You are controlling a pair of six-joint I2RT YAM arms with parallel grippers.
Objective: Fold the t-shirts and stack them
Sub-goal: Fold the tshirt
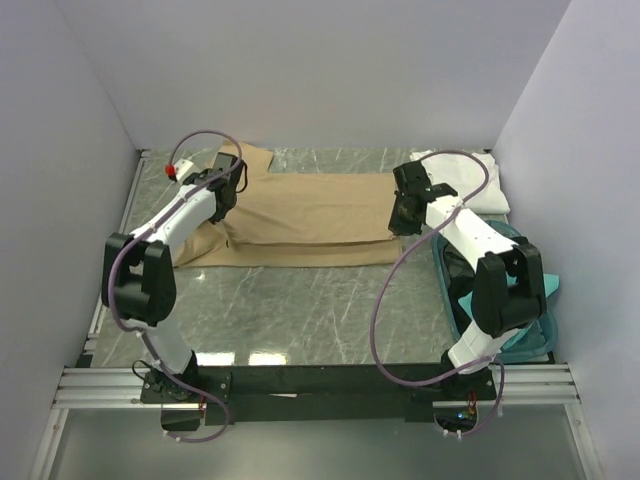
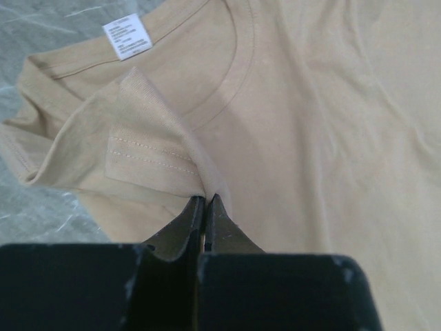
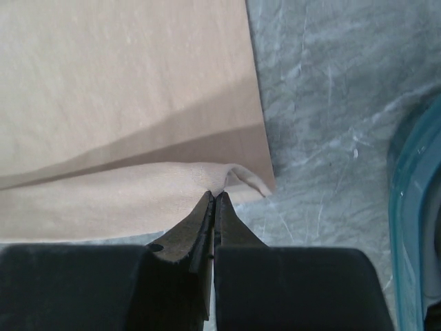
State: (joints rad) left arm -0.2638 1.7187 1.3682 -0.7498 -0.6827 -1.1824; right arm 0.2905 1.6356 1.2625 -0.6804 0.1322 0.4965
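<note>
Jaws of my left gripper (image 2: 205, 200) are pressed together on a fold of the tan t-shirt (image 2: 310, 138) beside its collar, and my right gripper (image 3: 212, 196) pinches a folded corner at the hem end. The shirt lies across the far half of the marble table (image 1: 300, 310). Beyond my left pinch, its white neck label (image 2: 127, 36) carries print too small to read.

You are viewing a grey marbled table (image 1: 300, 315); a shallow teal basket (image 1: 530, 348) is sitting at its right edge, and pale walls (image 1: 330, 70) are enclosing three sides.
</note>
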